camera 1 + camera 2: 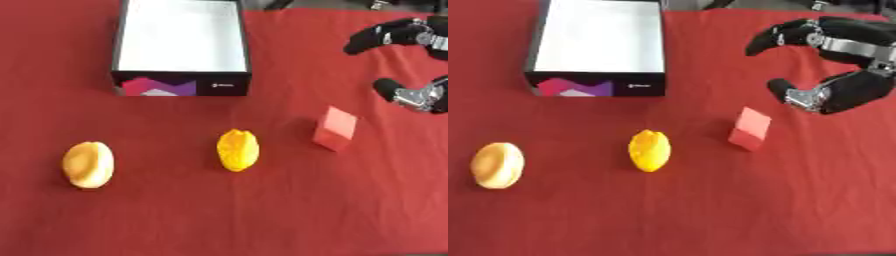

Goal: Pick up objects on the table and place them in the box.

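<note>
1. red desk [798,210] filling both views, wide bare cloth along the near edge and toward the near right corner.
2. box [246,47] at the far edge, left of centre, white inside and holding nothing, black front wall with a coloured pattern facing the near side.
3. pale orange rounded object [87,164] toward the left edge, well apart from the box and lying on the cloth.
4. yellow ridged object [237,149] near the middle of the desk, in front of the box's right corner, open cloth all round it.
5. red block [749,128] right of the yellow one, lying flat, turned at an angle, apart from everything else.
6. right hand [846,87] coming in from the right edge, hovering beyond and to the right of the red block, not touching it; fingers [785,35] curved above and thumb below, spread wide apart with nothing between.
7. left hand nowhere in sight.
</note>
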Tool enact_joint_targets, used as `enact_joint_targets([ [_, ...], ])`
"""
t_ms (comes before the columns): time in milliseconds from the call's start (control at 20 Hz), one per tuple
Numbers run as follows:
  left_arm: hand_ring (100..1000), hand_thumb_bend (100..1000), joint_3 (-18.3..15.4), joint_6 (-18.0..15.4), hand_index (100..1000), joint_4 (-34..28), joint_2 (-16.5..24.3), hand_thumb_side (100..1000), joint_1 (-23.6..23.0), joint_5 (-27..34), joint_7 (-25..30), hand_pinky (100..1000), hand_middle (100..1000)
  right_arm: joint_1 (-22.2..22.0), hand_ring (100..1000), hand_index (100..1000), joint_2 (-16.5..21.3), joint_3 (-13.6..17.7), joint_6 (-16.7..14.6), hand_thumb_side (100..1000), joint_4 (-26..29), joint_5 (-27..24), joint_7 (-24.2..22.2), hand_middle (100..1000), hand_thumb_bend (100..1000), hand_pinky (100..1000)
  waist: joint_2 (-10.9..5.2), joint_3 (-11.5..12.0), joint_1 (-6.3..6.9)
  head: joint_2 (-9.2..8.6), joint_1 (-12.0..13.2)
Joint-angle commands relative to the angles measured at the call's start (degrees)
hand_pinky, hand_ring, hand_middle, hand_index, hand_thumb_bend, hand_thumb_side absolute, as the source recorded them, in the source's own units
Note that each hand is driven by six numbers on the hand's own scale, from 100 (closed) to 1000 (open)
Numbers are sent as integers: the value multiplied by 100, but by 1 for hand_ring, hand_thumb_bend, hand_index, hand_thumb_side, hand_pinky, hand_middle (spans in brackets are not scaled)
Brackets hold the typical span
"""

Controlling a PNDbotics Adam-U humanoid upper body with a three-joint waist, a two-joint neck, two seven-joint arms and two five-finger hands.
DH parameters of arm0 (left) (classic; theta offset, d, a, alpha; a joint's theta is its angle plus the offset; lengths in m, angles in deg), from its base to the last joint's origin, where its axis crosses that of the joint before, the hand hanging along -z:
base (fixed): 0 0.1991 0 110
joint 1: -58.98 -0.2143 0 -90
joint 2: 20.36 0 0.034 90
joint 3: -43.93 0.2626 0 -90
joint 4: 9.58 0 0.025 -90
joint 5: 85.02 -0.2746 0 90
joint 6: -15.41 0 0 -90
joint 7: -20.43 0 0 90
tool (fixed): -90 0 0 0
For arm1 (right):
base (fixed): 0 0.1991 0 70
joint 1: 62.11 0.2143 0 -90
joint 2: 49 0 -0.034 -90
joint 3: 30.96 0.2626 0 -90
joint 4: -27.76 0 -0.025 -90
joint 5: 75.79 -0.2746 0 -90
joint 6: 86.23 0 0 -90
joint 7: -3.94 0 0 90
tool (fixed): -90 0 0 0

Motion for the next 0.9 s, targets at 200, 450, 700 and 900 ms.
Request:
enact_joint_targets([
  [200, 760, 195, 7, -8, 835, -50, 135, 873, 85, -13, 39, 840, 771, 104, 962, 890, 198, -149, 498, 754, 67, 130, 23, 852, 100, 1000, -122, 11, -49, -2, -50],
  [450, 760, 195, 22, -7, 834, -47, 133, 874, 87, -9, 55, 841, 771, 88, 974, 894, 136, -395, 779, 473, 23, 328, -73, 851, 203, 1000, -118, 22, -44, 2, -78],
  [700, 760, 195, 36, -6, 833, -42, 130, 875, 85, -9, 73, 841, 772, 154, 981, 891, 22, -500, 1019, 542, -45, 307, -341, 848, 337, 1000, -117, 25, -41, 11, -101],
  [900, 761, 195, 42, -6, 832, -40, 130, 875, 84, -6, 83, 841, 772, 162, 981, 890, -48, -528, 1106, 561, -114, 329, -394, 846, 424, 1000, -117, 24, -39, 18, -108],
])
